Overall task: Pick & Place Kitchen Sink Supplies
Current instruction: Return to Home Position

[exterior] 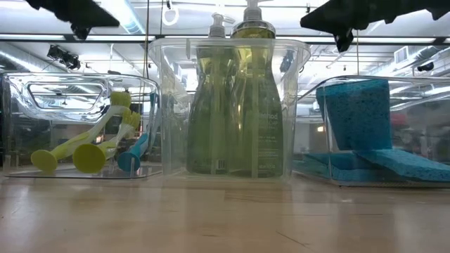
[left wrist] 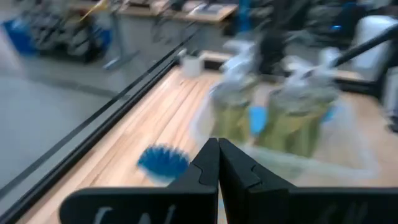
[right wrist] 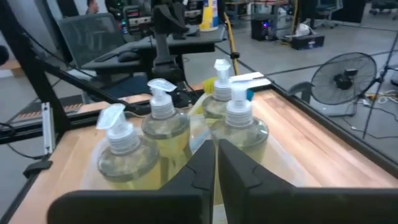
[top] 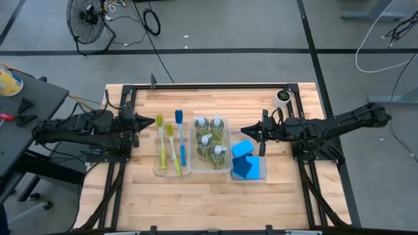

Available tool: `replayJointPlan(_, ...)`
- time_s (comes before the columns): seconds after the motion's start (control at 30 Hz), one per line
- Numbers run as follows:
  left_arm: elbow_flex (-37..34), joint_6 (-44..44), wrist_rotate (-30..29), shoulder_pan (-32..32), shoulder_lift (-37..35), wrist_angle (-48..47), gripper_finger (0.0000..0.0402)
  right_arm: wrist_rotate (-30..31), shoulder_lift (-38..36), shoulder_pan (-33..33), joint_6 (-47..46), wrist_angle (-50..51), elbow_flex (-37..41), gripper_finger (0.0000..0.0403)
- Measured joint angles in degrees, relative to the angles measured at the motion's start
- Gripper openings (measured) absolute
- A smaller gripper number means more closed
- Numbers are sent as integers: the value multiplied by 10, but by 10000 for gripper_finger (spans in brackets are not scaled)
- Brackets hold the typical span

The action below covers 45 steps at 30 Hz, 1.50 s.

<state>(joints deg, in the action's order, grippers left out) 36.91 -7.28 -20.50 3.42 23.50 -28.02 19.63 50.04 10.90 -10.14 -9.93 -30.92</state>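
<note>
Three clear trays stand side by side mid-table. In the left tray (top: 157, 171) lie two yellow-green dish brushes (top: 173, 151) and a blue one (top: 181, 138), heads toward the far edge. The middle tray (top: 210, 170) holds several upright pump bottles of yellow-green soap (top: 209, 140) (right wrist: 165, 121). The right tray (top: 263, 175) holds blue sponges (top: 245, 162); one stands on edge (exterior: 355, 112) and the others lie flat. My left gripper (top: 150, 122) (left wrist: 218, 152) hangs shut in the air left of the brush heads. My right gripper (top: 243, 131) (right wrist: 216, 152) hangs shut right of the bottles, above the sponges' far end.
A small white round cup (top: 282, 98) stands at the table's far right corner. Black frame rails (top: 209, 85) run along the table's edges. Bare wood (top: 209, 202) lies between the trays and the near edge.
</note>
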Motion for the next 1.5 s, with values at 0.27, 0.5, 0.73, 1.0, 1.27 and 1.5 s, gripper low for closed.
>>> replayJointPlan(0.27, -1, 2, -66, 0, 0, -50, 10, 4, -3, -1, -16, 37, 0, 25)
replayJointPlan(0.5, -1, -4, -65, 0, 1, -48, 24, 4, -3, -4, 24, 79, 3, 25)
replayJointPlan(0.73, -1, 24, -15, 0, -3, -2, 25, -10, -3, -25, 7, -116, 107, 25)
replayJointPlan(1.0, 0, 80, 64, 0, -3, 41, 25, -101, -6, -43, 15, -348, 222, 25)
replayJointPlan(1.27, -1, 88, 72, 0, -3, 40, 25, -130, -52, -61, 3, -381, 275, 25)
replayJointPlan(1.5, -1, 86, 72, 0, -3, 41, 25, -176, -101, -81, 1, -377, 300, 25)
